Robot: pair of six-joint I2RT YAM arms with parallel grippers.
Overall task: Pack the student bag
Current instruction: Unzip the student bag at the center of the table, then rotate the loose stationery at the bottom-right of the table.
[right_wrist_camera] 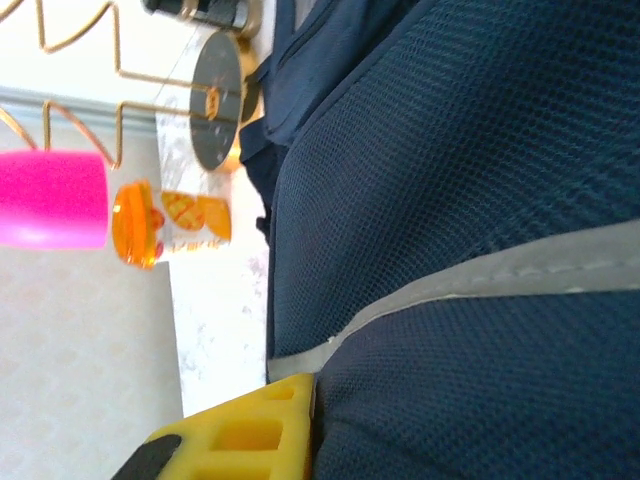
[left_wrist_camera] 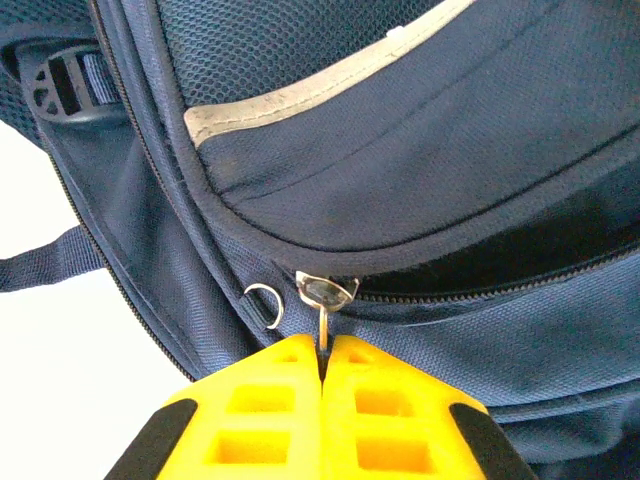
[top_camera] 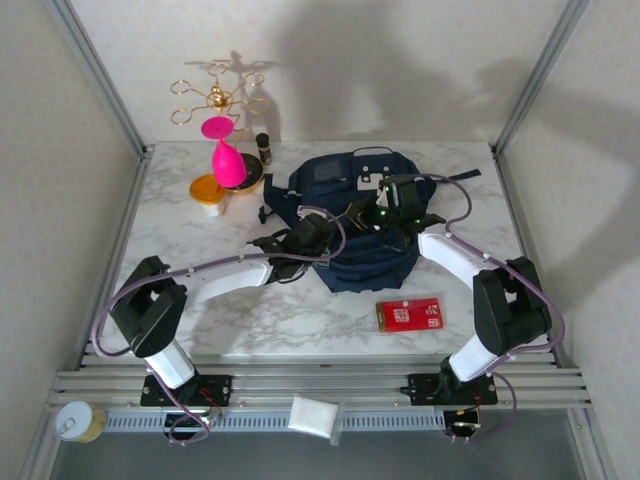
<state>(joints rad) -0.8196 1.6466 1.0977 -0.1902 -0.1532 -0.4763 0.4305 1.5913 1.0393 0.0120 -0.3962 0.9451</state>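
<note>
1. The left claw (left_wrist_camera: 322, 350) is closed tight on the thin metal zip pull (left_wrist_camera: 323, 322) of the student bag (top_camera: 372, 268). The slider (left_wrist_camera: 325, 290) sits just ahead of its fingertips.
2. The bag lies directly ahead of and beneath this claw, between the two arms.
3. The zip track runs crosswise past the fingertips. To the claw's right it gapes dark and open, and to its left the closed teeth curve away along the bag's edge.
4. The left arm already has the zip, so the pull probably has to follow that leftward curve rather than come straight back, or the tab may slip.
5. The right claw (top_camera: 385, 210) rests on the bag's mesh top, one yellow finger (right_wrist_camera: 255, 430) against the fabric. It is nearly closed.
6. Bare marble table (top_camera: 300, 320) lies behind and to the left of the left claw. A red packet (top_camera: 410, 316) lies apart from the bag, near the right arm.
</note>
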